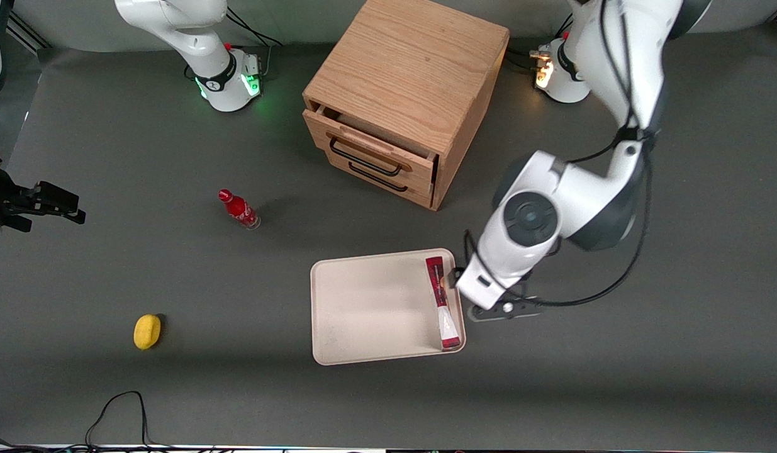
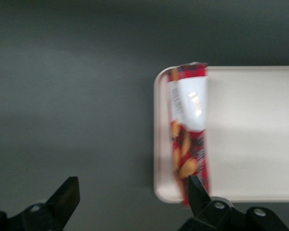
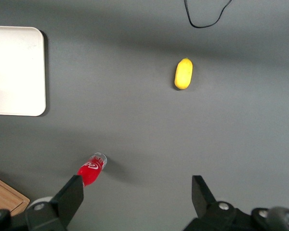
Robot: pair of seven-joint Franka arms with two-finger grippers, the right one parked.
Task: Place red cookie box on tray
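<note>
Pincer [image 2: 130, 192] released: its two fingers stand wide apart with nothing between them. One finger hangs over bare worktop [image 1: 614, 377]; the other sits right at the end of the red cookie box [image 2: 189, 132], and contact cannot be settled. In the front view the pincer is hidden under the working arm's wrist, just beside the tray [image 1: 363, 302] at its edge toward the working arm's end.

Red cookie box: lies in the tray, along that same edge, its length running with the rim. It looks tipped up on its long side, perhaps leaning on the rim, rather than lying flat; hard to be sure.

Task reading: placement looks essentially done, box inside the tray and let go. What is left, by my judgement, is only for the arm to lift clear without nudging the box.

Farther from the front camera than the tray: small red bottle [image 1: 238, 209], upright; then the wooden drawer cabinet [image 1: 407, 94], top drawer slightly open. Lemon-yellow object [image 1: 147, 331] lies well apart from the tray, toward the parked arm's end.
</note>
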